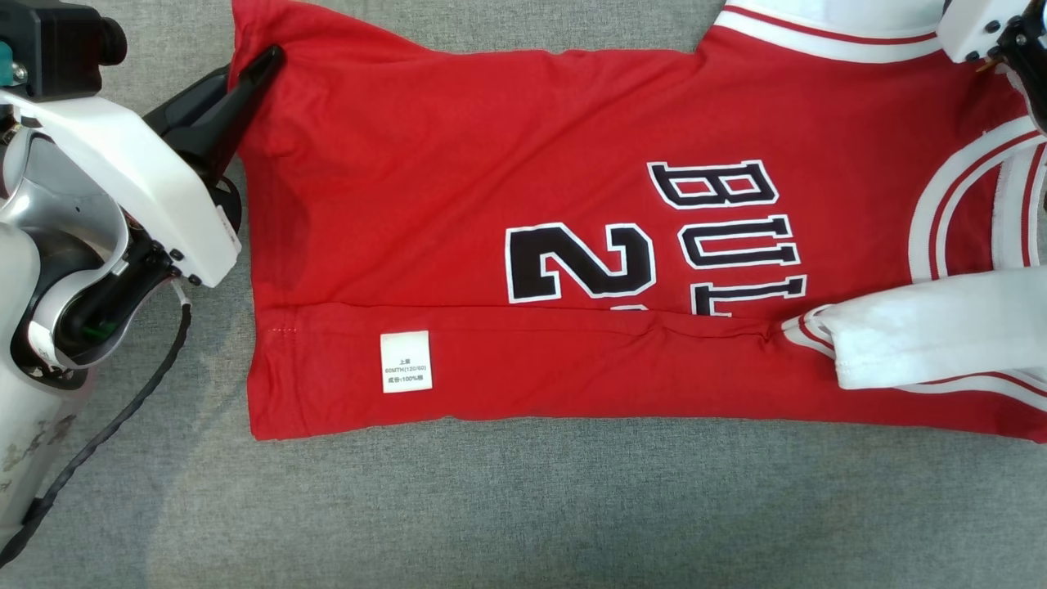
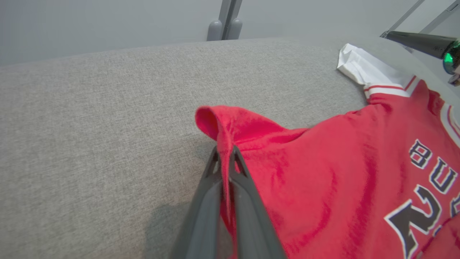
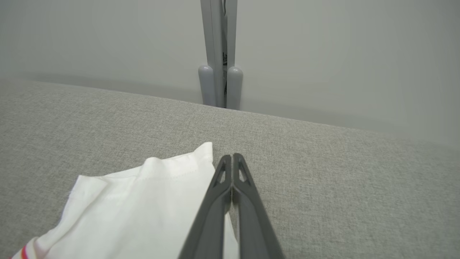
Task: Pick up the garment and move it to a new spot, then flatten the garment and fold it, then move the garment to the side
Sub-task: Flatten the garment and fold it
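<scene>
The garment [image 1: 491,204] is a red jersey with white sleeves and black lettering, lying spread on a grey cloth surface [image 1: 523,507] with its near edge folded over. My left gripper [image 1: 270,59] is at the jersey's far left corner. In the left wrist view it [image 2: 224,153] is shut on a raised red fold of that corner [image 2: 215,122]. My right gripper [image 3: 231,156] is shut at the edge of a white sleeve [image 3: 143,201]. Whether any cloth is pinched there I cannot tell. Its white wrist housing [image 1: 977,29] sits at the jersey's far right corner.
A grey wall with an upright grey post [image 3: 219,54] stands just behind the surface's far edge. A black cable [image 1: 114,425] hangs from my left arm at the lower left. A white sleeve [image 1: 941,335] lies folded over the jersey's right side.
</scene>
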Robot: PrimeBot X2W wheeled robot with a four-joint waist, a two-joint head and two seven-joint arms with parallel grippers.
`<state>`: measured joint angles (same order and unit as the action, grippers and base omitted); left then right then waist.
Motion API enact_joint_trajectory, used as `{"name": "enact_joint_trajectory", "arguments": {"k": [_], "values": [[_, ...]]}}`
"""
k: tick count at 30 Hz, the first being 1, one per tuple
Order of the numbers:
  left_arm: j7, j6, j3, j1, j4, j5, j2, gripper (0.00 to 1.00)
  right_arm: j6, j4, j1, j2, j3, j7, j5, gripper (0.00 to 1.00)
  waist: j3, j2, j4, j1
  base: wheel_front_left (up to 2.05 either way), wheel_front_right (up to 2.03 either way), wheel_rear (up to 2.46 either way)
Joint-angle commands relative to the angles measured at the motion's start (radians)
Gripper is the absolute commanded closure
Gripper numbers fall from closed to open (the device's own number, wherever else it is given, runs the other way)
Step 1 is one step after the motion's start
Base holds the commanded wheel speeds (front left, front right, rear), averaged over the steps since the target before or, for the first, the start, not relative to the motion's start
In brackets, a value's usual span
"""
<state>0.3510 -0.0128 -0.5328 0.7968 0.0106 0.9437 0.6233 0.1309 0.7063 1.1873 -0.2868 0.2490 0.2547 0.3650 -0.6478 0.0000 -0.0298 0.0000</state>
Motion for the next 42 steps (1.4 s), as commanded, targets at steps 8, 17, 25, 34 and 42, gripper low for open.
{"name": "enact_joint_trajectory", "arguments": {"k": [8, 17, 25, 34, 42], "values": [[-0.05, 0.027, 0.02, -0.015, -0.002, -0.026, 0.007, 0.0, 0.0, -0.006, 0.018, -0.01, 0.056, 0.02, 0.058, 0.0, 0.007, 0.0, -0.002, 0.0, 0.0, 0.0, 0.0], [-0.142, 0.07, 0.045, -0.058, -0.065, -0.089, 0.035, 0.0, 0.0, -0.062, -0.004, -0.037, 0.084, -0.044, 0.073, 0.0, 0.01, 0.0, -0.002, 0.0, 0.0, 0.0, 0.0], [-0.352, 0.144, 0.067, -0.246, -0.081, -0.151, 0.009, 0.0, 0.0, -0.188, -0.271, -0.016, -0.024, -0.331, -0.052, 0.0, 0.13, 0.0, -0.005, 0.0, 0.0, 0.0, 0.0], [-0.553, 0.166, 0.068, -0.479, 0.028, -0.153, -0.044, 0.0, 0.0, -0.327, -0.637, 0.069, -0.148, -0.433, -0.179, 0.0, 0.341, 0.0, -0.055, 0.0, 0.0, 0.0, 0.0], [-0.61, 0.171, 0.084, -0.641, 0.11, -0.157, -0.112, 0.0, 0.0, -0.426, -0.881, 0.134, -0.211, -0.471, -0.193, 0.0, 0.469, 0.0, -0.065, 0.0, 0.0, 0.0, 0.0]]}}
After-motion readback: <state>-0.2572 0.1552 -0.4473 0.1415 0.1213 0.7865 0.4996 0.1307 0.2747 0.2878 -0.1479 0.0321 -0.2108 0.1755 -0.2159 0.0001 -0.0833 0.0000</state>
